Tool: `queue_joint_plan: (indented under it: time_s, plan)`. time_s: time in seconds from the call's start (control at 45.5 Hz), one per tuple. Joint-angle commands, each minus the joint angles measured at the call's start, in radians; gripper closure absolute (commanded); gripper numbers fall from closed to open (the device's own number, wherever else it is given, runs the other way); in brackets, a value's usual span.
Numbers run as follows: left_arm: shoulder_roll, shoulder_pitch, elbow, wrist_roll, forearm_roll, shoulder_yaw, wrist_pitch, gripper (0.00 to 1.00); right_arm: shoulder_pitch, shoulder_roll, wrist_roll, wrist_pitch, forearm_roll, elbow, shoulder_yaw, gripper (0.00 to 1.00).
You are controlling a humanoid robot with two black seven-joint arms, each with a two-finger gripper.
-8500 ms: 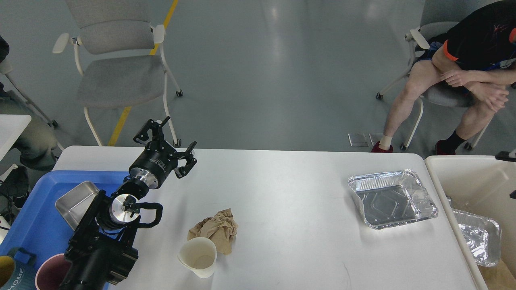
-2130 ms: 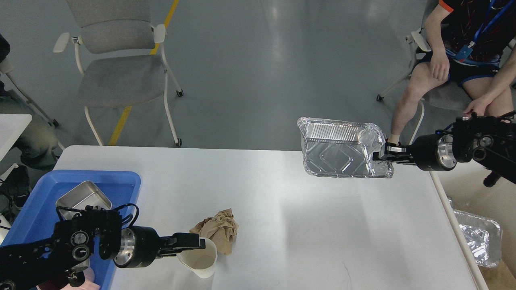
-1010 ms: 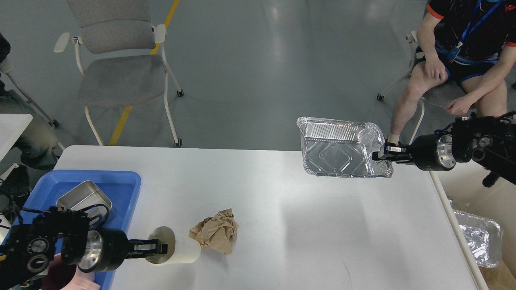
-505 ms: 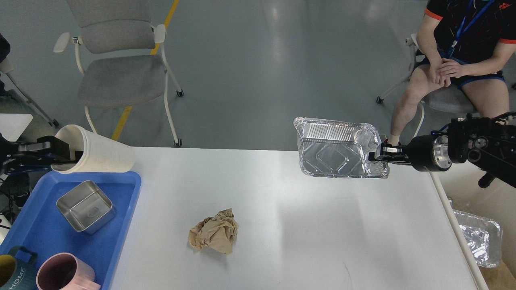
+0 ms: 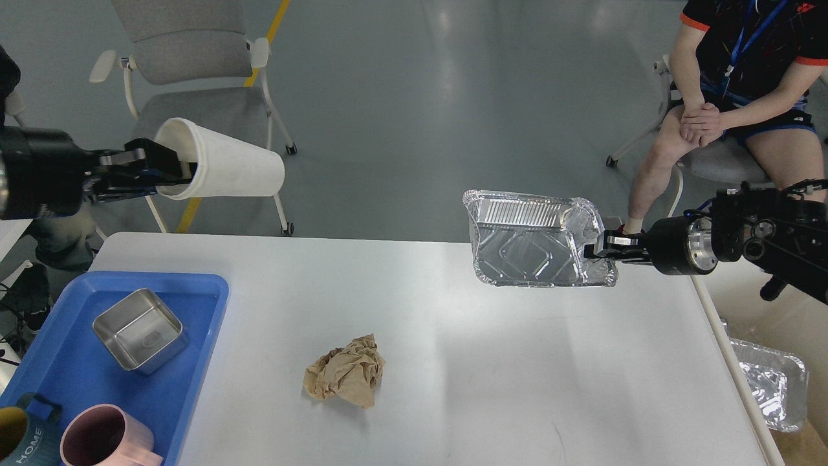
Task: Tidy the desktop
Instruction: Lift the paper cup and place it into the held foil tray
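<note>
The desktop [image 5: 453, 349] fills the lower centre, with a crumpled paper [image 5: 346, 380] lying on it near the front. A blue tray [image 5: 58, 375] at its left edge holds a steel tin [image 5: 139, 330] and two mugs [image 5: 103, 443]. The left gripper [image 5: 152, 171] is closed on the rim of a white cup [image 5: 223, 168], held sideways above the table's far left corner. The right gripper [image 5: 598, 252] is clamped on the edge of a foil pan [image 5: 533, 239], tilted and raised over the far right. A second foil pan [image 5: 773, 382] lies in the bin [image 5: 799, 310] at right.
</note>
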Motion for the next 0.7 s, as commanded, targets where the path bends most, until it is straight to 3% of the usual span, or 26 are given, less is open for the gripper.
queue_joint_plan:
  time_s: [0.0, 0.22, 0.483, 0.681]
  plan:
    - [-0.259, -0.196, 0.166, 0.004, 0.062, 0.158, 0.017, 1.00, 0.003, 0.004, 0.001, -0.002, 0.000, 0.005, 0.000, 1.00]
    - [-0.629, -0.332, 0.471, -0.001, 0.157, 0.247, 0.045, 1.00, 0.003, 0.004, 0.003, -0.002, 0.000, 0.006, 0.012, 1.00]
    - [-0.924, -0.342, 0.637, -0.005, 0.267, 0.247, 0.064, 1.00, 0.003, 0.018, 0.004, -0.005, 0.000, 0.006, 0.014, 1.00]
    - [-1.059, -0.332, 0.742, -0.007, 0.288, 0.247, 0.112, 0.99, 0.001, 0.022, 0.004, -0.011, 0.000, 0.006, 0.014, 1.00]
